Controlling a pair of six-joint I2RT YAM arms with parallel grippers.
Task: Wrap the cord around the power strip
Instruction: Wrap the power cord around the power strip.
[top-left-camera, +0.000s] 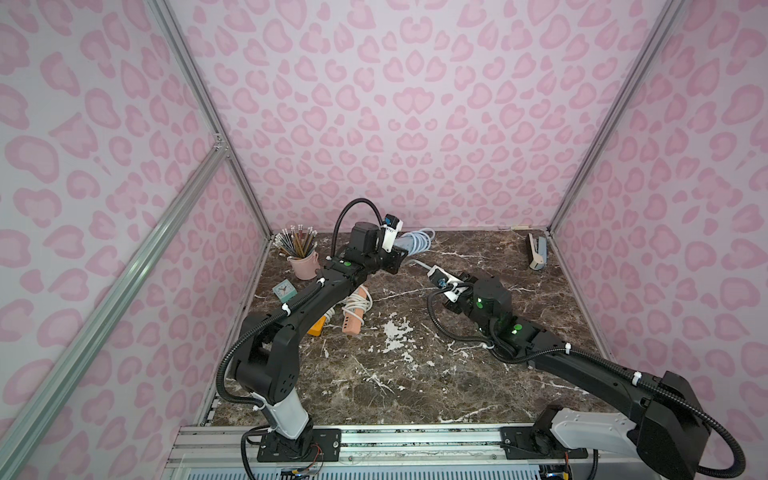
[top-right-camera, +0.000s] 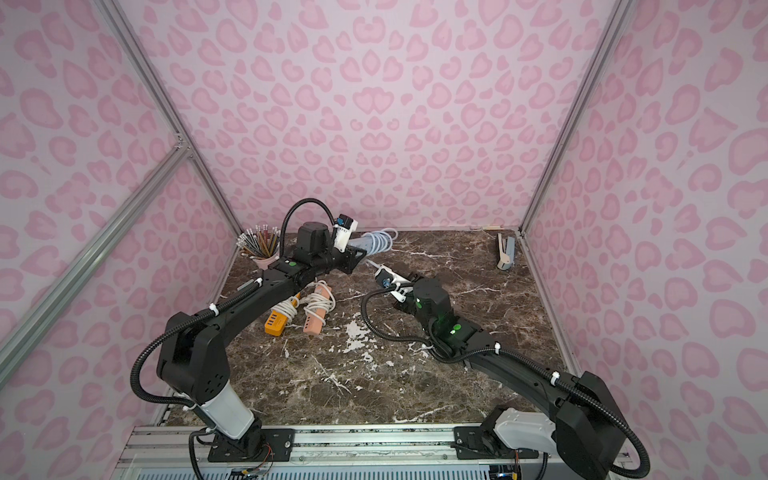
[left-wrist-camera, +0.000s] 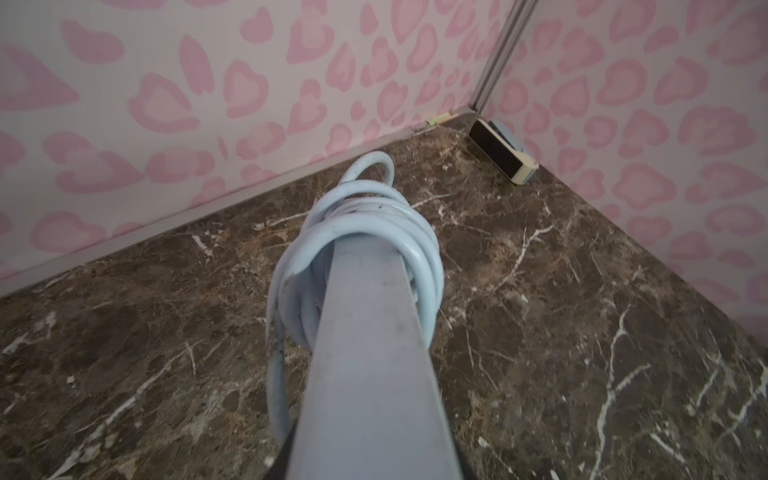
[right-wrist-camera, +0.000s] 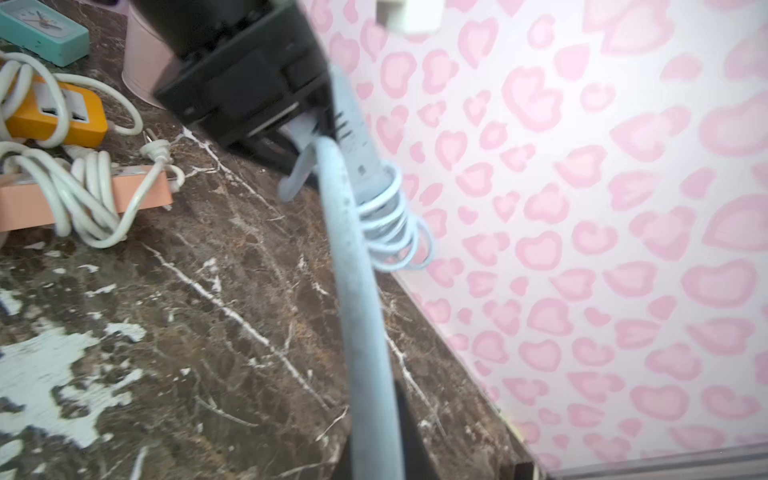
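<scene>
Blue power strip (top-right-camera: 364, 242) with cord (top-right-camera: 385, 242) loops, near back wall (top-right-camera: 415, 124).

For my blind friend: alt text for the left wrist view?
A pale blue power strip points away from the camera, its cord looped several times around its far end, above a dark marble table. Pink walls behind.

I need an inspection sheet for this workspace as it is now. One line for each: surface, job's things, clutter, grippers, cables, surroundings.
surface: dark marble tabletop, with white wear in the middle.
job's things: light blue power strip held above the table; its cord coiled around the far end, one stretch running to the right tool.
clutter: pencil cup, teal clock, orange strip and pink strip with wound white cords, stapler in a far corner.
grippers: left tool shut on the power strip; right tool shut on the cord.
cables: black hoses along both arms.
surroundings: pink spotted walls, aluminium frame.
</scene>
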